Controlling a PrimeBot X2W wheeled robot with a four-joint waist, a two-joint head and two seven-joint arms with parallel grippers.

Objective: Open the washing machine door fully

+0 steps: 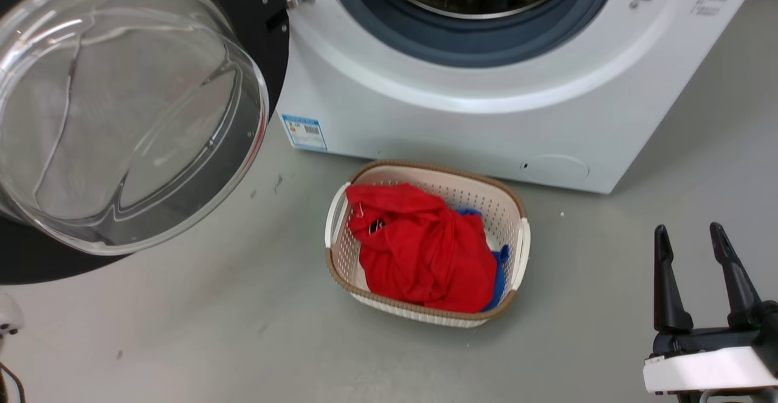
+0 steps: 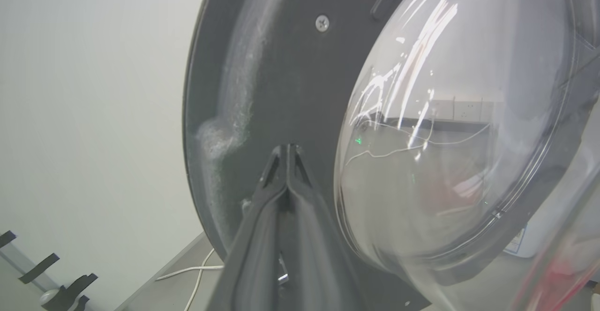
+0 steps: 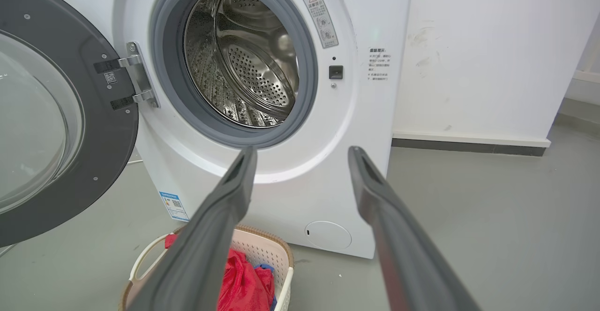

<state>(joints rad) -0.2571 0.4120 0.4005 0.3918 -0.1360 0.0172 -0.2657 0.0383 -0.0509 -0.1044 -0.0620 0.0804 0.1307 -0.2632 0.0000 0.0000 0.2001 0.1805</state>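
My left gripper (image 2: 287, 151) is pinched shut on nothing, tips at the black inner ring of the door (image 1: 121, 117), which stands wide off the washer's (image 1: 425, 123) hinge side. I'd push steadily away from the washer, avoiding the glass. My right gripper (image 1: 693, 239) hangs open before the washer.

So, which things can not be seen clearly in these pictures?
Left wrist view: whether the shut left pincer touches the washing machine door; its own fingers hide the contact.
Head view: the print on the blue label is too small.
Head view: the blue cloth lies mostly under the red cloth.
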